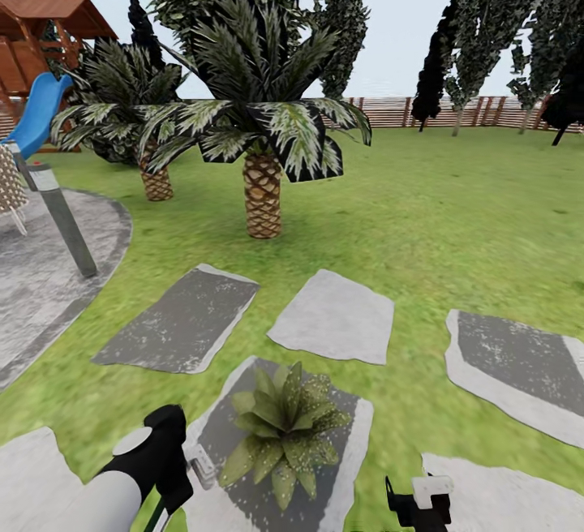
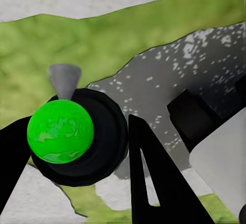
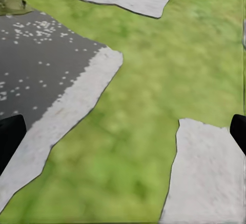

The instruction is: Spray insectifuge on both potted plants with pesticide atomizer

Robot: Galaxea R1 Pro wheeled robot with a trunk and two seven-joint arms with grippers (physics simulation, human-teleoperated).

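Left gripper (image 2: 77, 178): black fingers closed around the atomizer (image 2: 60, 130), a green ball on a black round body with a grey cone nozzle; the arm enters the head view at the bottom left.
Right gripper (image 3: 123, 137): fingers spread wide with nothing between them, hanging over grass and slab edges; its black tip shows at the bottom of the head view (image 1: 420, 506).
Potted plant (image 1: 282, 428): low speckled green rosette on a dark grey slab (image 1: 341, 467), just right of the left arm, between the two grippers.
Slabs: several grey stepping slabs set apart on the lawn (image 1: 454, 216).
Palms (image 1: 261, 139): two, scaly brown trunks, standing beyond the slabs.
Patio (image 1: 40, 272): grey paving at far left, with a grey post (image 1: 63, 220).
Background: brown slatted fence (image 1: 454, 110), dark trees, blue slide (image 1: 36, 114) with wooden frame.
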